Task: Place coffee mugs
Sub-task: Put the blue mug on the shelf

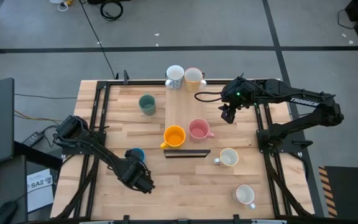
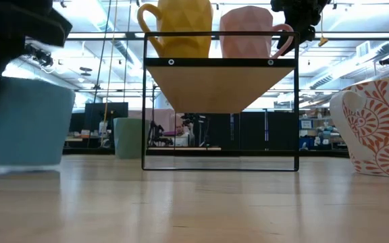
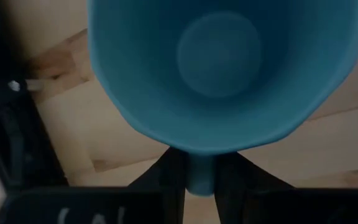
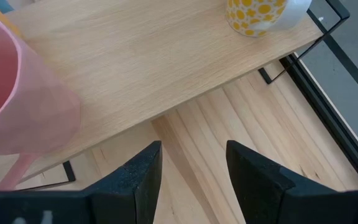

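Note:
The blue mug (image 1: 135, 154) stands near the table's left near part, and my left gripper (image 1: 138, 173) is shut on it from the near side; the left wrist view looks down into the blue mug (image 3: 222, 68). On a raised wooden shelf (image 1: 182, 106), the orange mug (image 1: 174, 135) and pink mug (image 1: 199, 129) stand at the near end. A white patterned mug (image 1: 174, 76) and a yellow-dotted mug (image 1: 193, 77) stand at the far end. My right gripper (image 1: 229, 113) hovers open to the right of the shelf, beyond the pink mug (image 4: 17, 93). My left gripper (image 3: 199, 163) pinches the blue mug's side handle (image 3: 199, 177) between its two fingers, coming from the table's near side. The mug stays upright with its mouth up. Its base (image 2: 26, 162) is close to the table; whether it touches, I cannot tell.
A grey-green mug (image 1: 146, 104) stands on the table to the left of the shelf. A cream mug (image 1: 229, 157) and a white mug (image 1: 245, 195) are at the right near part. The shelf rests on a black wire frame (image 2: 220, 169). Black rails (image 1: 95, 124) line the table's sides.

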Action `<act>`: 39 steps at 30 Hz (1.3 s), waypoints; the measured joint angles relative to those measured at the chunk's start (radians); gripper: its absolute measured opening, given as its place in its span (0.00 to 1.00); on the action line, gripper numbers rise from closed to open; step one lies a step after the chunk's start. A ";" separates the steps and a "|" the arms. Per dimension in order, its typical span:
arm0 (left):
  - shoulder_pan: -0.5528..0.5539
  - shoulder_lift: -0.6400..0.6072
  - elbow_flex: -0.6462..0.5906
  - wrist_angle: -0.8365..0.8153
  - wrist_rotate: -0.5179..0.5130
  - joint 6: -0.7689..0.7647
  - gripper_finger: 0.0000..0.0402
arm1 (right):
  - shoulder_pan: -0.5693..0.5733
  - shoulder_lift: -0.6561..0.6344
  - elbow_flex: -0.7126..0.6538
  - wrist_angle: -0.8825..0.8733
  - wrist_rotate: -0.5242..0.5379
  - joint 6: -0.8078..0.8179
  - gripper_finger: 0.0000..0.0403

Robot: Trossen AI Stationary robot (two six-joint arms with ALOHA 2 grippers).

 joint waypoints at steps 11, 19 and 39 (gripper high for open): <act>0.024 -0.013 0.217 -0.267 -0.034 0.186 0.15 | 0.000 0.000 0.000 0.000 0.000 0.000 0.46; 0.114 -0.123 0.255 -0.278 -0.165 0.278 0.15 | 0.000 0.000 0.000 0.000 0.000 0.000 0.46; 0.552 -0.297 0.406 -0.231 -0.270 1.008 0.15 | 0.000 0.000 0.000 0.000 0.000 0.000 0.46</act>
